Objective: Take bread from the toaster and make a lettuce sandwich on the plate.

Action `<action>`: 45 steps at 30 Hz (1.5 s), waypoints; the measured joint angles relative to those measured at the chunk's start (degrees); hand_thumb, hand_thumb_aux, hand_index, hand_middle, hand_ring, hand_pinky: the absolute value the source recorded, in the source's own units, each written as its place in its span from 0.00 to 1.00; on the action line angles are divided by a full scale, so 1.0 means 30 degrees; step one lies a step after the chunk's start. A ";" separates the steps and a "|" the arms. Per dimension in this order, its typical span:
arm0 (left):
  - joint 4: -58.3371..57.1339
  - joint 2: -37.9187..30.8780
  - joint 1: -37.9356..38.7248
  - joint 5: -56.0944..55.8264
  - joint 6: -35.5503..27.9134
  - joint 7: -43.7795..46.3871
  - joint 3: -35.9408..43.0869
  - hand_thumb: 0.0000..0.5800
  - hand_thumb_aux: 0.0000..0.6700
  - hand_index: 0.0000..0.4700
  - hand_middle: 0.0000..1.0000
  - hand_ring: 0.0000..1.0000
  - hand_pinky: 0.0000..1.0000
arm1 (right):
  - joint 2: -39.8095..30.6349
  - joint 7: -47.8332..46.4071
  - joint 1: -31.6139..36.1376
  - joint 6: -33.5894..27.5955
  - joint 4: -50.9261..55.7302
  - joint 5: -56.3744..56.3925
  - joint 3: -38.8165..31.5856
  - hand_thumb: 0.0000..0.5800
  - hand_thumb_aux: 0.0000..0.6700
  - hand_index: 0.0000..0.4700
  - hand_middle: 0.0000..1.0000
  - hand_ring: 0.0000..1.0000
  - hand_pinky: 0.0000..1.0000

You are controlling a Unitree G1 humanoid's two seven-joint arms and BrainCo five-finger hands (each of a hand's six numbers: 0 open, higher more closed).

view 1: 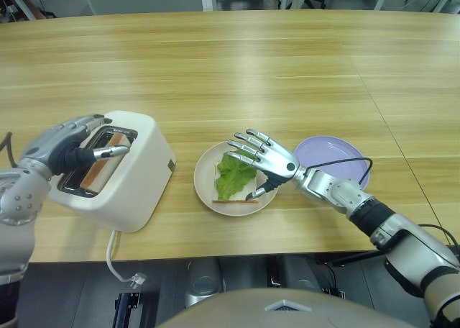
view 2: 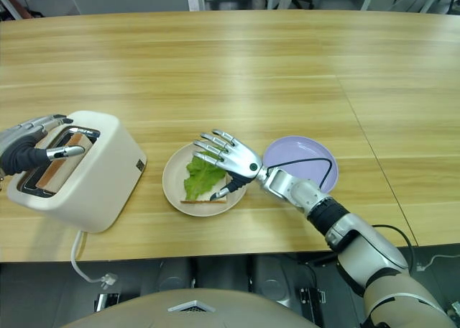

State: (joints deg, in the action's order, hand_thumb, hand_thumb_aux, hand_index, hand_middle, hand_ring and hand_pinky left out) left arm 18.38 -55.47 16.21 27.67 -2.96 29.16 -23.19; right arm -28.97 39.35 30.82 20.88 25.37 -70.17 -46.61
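Starting at the left, the one left hand [view 1: 72, 147] hovers over the single white toaster [view 1: 136, 177], right over its slots. One brown slice of bread [view 1: 95, 172] stands in the slot just beneath that hand. The hand is not gripping the slice. From the toaster's near side, below the left hand, one white power cord [view 1: 111, 252] hangs off the front edge of the wooden table [view 1: 251, 76].

Between the two hands, and well apart from the left one, sits one round beige plate [view 1: 203, 177]. It carries one flat bread slice on the plate [view 1: 237, 201], with one green lettuce leaf [view 1: 233, 173] lying on top of it.

The one right hand [view 1: 267, 155] hovers over the right side of this plate, palm down. Its fingers [view 1: 248, 147] are spread wide and straight above the leaf, holding nothing, released. Its fingertips point toward the toaster.

Just behind the right hand's wrist, further right, lies one purple plate [view 1: 323, 147], touching or nearly touching the beige one; which of the two cannot be told.
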 measured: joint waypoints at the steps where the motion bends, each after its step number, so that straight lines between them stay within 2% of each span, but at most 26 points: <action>1: 0.0010 -0.0054 0.0171 0.0278 -0.0157 0.0121 0.0000 0.00 0.00 0.00 0.00 0.00 0.00 | -0.0097 -0.0027 -0.0073 0.0038 -0.0238 0.0026 0.0092 0.00 0.00 0.00 0.00 0.00 0.00; 4: 0.0024 -0.0096 0.0362 0.0755 -0.0409 0.0401 -0.0001 0.00 0.00 0.00 0.00 0.00 0.00 | -0.0227 -0.0061 -0.0304 0.0071 -0.0717 0.0093 0.0558 0.00 0.00 0.00 0.00 0.00 0.00; 5: 0.0091 -0.0133 0.0452 0.0951 -0.0442 0.0494 -0.0002 0.20 0.11 0.10 0.00 0.00 0.00 | -0.0228 -0.0075 -0.0454 0.0095 -0.0881 0.0221 0.0680 0.00 0.00 0.00 0.00 0.00 0.00; 6: 0.0141 -0.0184 0.0500 0.1005 -0.0455 0.0550 -0.0006 0.77 0.52 0.51 0.00 0.00 0.00 | -0.0228 -0.0085 -0.0556 0.0113 -0.0979 0.0311 0.0734 0.00 0.00 0.00 0.00 0.00 0.00; 7: 0.0238 -0.0246 0.0573 0.1080 -0.0465 0.0628 -0.0029 1.00 1.00 0.98 0.00 0.00 0.00 | -0.0228 -0.0121 -0.0645 0.0145 -0.1053 0.0397 0.0759 0.00 0.00 0.00 0.00 0.00 0.00; 15: 0.0798 -0.0138 0.0262 0.0526 -0.0426 0.1150 -0.0379 1.00 1.00 0.98 0.00 0.00 0.00 | -0.0624 -0.0510 -0.1456 0.0201 -0.2249 0.0714 0.1623 0.00 0.00 0.00 0.00 0.00 0.00; 16: 0.0823 -0.0094 0.0133 0.0324 -0.0319 0.1173 -0.0400 1.00 1.00 0.98 0.12 0.12 0.12 | -0.0619 -0.0563 -0.1530 0.0205 -0.2331 0.0748 0.1662 0.00 0.00 0.00 0.00 0.00 0.00; 17: 0.0899 -0.0049 0.0066 0.0007 -0.0111 0.1240 -0.0391 1.00 1.00 0.98 1.00 1.00 1.00 | -0.0613 -0.0588 -0.1625 0.0221 -0.2445 0.0781 0.1779 0.00 0.00 0.00 0.00 0.00 0.00; 31: 0.0521 0.0277 -0.0940 -0.1168 0.0836 0.0952 -0.0401 1.00 1.00 0.98 1.00 1.00 1.00 | -0.0812 -0.0814 -0.2530 0.0232 -0.3615 0.1422 0.3538 0.00 0.00 0.00 0.00 0.00 0.00; 45: 0.0623 0.0620 -0.4628 -0.4480 0.0570 0.0207 -0.3517 1.00 1.00 0.98 1.00 1.00 1.00 | -0.1020 -0.0815 -0.3093 0.0003 -0.4531 0.1948 0.5355 0.00 0.00 0.00 0.00 0.00 0.00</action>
State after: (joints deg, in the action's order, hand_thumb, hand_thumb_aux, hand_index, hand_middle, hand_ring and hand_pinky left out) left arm 20.25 -53.61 2.33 14.23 -1.25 29.78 -33.74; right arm -32.03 36.91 21.54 20.89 11.77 -64.32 -30.54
